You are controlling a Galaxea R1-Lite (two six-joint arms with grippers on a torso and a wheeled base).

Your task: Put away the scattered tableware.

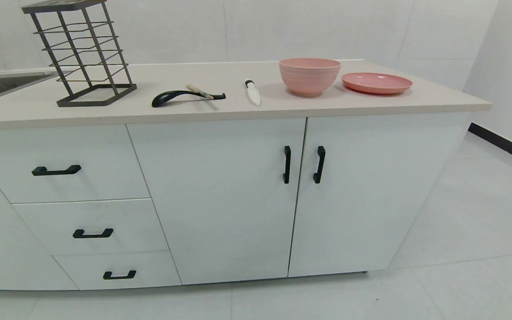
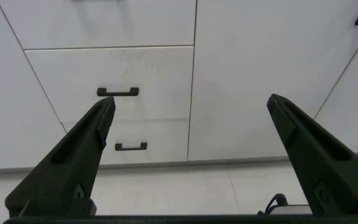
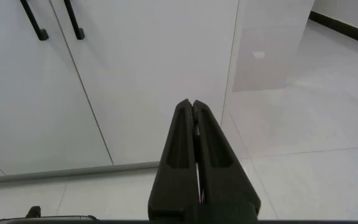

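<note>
Black spoon (image 1: 163, 98) lay on the counter (image 1: 171, 75) just right of the rack (image 1: 62, 6), handle pointing away from it. Left gripper (image 2: 190, 101), jaws spread, faced the drawers (image 2: 110, 68) below the rack, judged nearer; right gripper (image 3: 193, 107) was pressed shut.

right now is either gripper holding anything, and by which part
Nothing is held. The left gripper is open with nothing in it, and the right gripper is shut and empty; both hang before the cabinet.

gap between knife (image 1: 253, 93) and bowl (image 1: 309, 75), rack (image 1: 62, 6) far left
</note>
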